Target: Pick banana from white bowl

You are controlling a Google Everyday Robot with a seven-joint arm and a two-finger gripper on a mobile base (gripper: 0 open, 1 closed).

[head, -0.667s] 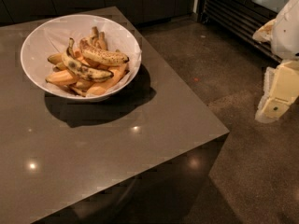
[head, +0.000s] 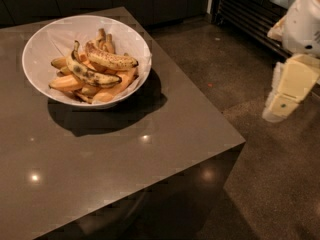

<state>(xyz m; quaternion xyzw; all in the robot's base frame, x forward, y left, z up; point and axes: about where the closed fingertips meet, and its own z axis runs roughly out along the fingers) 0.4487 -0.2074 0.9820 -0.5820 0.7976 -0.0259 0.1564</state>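
The white bowl (head: pixel 50 39) stands on the far left part of the dark grey table (head: pixel 115 154). The speckled yellow banana (head: pixel 111 59) lies on top of the pile in it, toward the right side. A banana with big black blotches and an upturned stem (head: pixel 86 74) lies just in front of it. Orange wedge-like pieces (head: pixel 117 84) fill the bowl beneath them. My gripper (head: pixel 285 96) hangs at the right edge of the view, off the table and above the floor, well right of the bowl.
The table's right edge and front corner (head: pixel 242 143) lie between the gripper and the bowl. Dark floor (head: pixel 270 184) spreads to the right. A dark slatted unit (head: pixel 245 14) stands at the back right, dark cabinets behind the table.
The gripper has stayed at the right, off the table. The bowl and its bananas have not moved.
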